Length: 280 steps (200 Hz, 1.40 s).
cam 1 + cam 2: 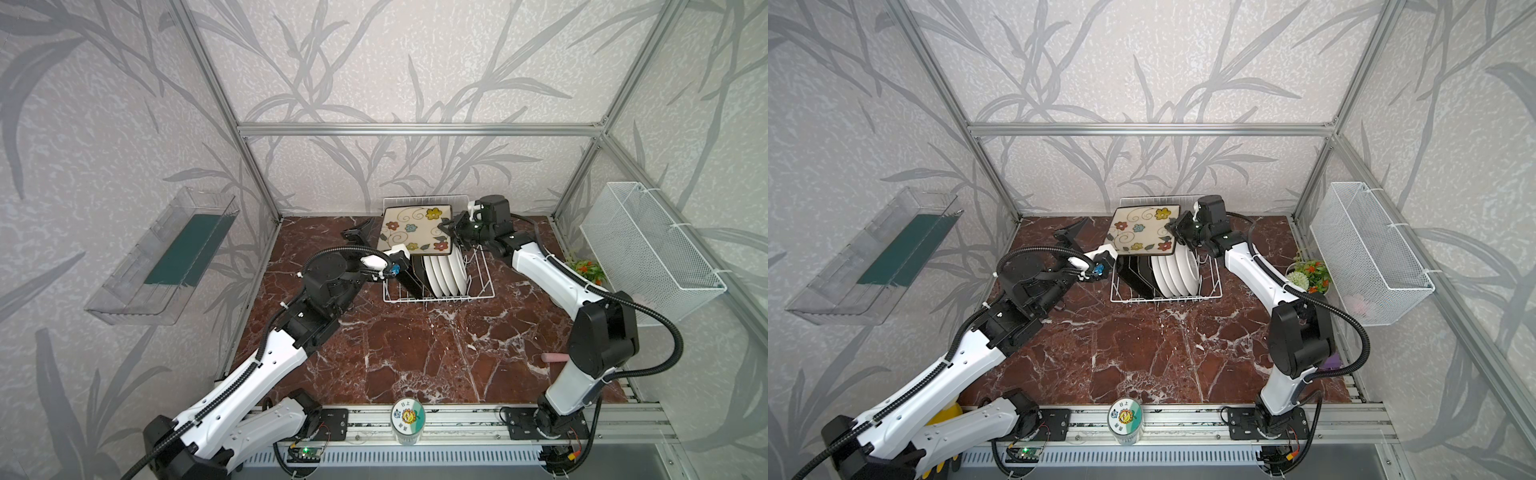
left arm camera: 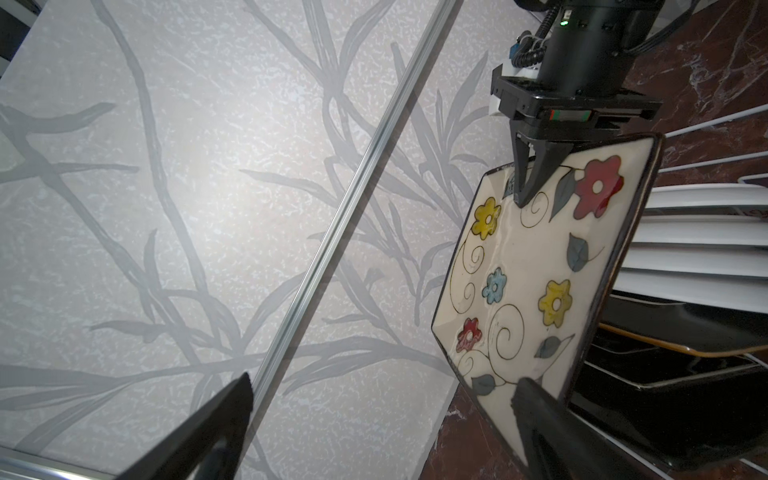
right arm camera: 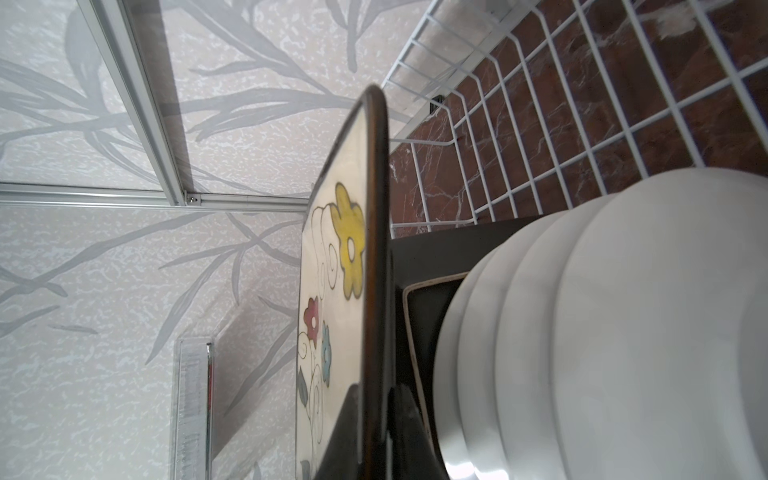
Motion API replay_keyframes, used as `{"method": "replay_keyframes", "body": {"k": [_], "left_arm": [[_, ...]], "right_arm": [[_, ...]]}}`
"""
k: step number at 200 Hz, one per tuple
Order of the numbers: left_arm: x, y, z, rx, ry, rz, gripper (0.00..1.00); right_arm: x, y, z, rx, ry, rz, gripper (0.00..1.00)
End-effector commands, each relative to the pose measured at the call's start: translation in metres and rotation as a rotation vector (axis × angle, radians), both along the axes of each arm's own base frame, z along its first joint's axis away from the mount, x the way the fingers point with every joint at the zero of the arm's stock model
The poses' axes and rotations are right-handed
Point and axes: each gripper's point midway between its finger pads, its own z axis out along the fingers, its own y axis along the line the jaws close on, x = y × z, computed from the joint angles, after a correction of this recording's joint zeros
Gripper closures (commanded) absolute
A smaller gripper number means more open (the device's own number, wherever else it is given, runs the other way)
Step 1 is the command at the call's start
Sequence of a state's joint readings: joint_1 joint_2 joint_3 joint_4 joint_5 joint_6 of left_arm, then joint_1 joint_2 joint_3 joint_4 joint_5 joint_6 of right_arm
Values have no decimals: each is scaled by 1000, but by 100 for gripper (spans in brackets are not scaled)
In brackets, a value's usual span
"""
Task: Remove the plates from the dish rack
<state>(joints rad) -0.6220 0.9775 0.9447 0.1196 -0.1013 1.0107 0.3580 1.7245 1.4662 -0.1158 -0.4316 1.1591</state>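
Over the marble tabletop (image 1: 415, 353), the right gripper (image 1: 446, 226) holds a flowered plate (image 1: 415, 230), left gripper (image 2: 382, 380) wide.

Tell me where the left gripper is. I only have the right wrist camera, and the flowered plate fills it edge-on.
Observer: The left gripper is wide open. One finger stands out to the left of the flowered plate and the other is by its lower corner. I can't tell whether that one touches.
Operator: Confirm who holds it.
Observer: The right gripper alone is shut on the plate's right edge. The left wrist view shows it pinching the rim.
Operator: Report its position over the rack.
Observer: In both top views it sits tilted, face up, raised above the standing plates in the dish rack. I can't tell if it clears them.
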Motion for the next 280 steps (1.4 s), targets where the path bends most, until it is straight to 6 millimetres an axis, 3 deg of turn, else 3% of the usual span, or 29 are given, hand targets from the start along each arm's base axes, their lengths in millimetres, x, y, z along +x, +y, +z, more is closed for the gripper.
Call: {"method": "replay_keyframes", "body": {"k": [1,27,70,110,169,211,247,280], "left_arm": [[2,13,-9,-41,33,58,1],[4,25,3,-129,57,108,1],[3,48,47,-453,173,97,1],[18,72,59,-719,370,140,1],[40,65,40,-884,728,105,1],[48,46,24,-1031,1022,-51,1],[53,37,5,-1029,1124,-72,1],[59,17,-11,-1101,1307,-153,1]], "right_arm": [[-7,-3,122,179,-312,23,100],[-7,-10,131,188,-345,20,100],[-10,-11,146,218,-408,56,100],[-16,-10,155,214,-463,94,100],[-29,-9,162,204,-560,154,100],[-39,-12,169,205,-656,184,100],[-49,-11,168,158,-693,218,100],[-53,-12,167,159,-738,222,100]]}}
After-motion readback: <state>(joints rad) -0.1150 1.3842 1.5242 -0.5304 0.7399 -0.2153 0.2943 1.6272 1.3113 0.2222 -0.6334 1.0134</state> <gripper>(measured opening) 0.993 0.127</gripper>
